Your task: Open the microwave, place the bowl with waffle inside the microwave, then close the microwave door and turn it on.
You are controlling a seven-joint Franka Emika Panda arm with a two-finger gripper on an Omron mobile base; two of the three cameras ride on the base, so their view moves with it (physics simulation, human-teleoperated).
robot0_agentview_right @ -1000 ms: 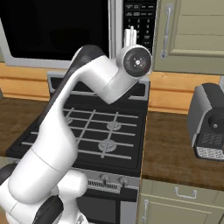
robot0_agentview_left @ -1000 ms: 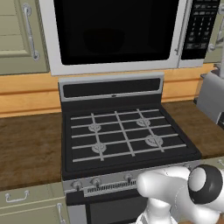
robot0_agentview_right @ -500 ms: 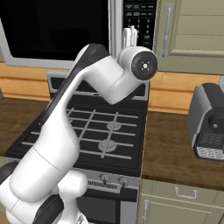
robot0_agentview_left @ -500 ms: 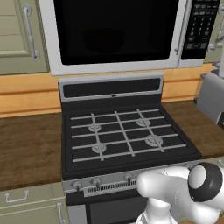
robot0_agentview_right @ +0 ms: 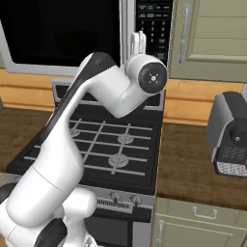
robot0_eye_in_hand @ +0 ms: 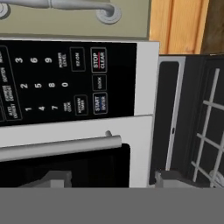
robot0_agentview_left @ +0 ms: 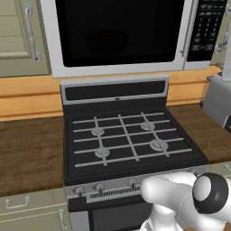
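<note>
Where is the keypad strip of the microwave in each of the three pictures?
Left base view: keypad strip, top right corner.
Right base view: top centre, behind the raised hand.
Hand view: upper left, rolled sideways.
Shared landmark: the microwave door handle beside it.

Has moved a little lower across the front of the light-grey-framed microwave (robot0_agentview_right: 87, 34): white wrist with dark round joint cap now just below the black keypad strip with white buttons (robot0_agentview_right: 153, 26). Elbow joint likewise shifted slightly.
</note>
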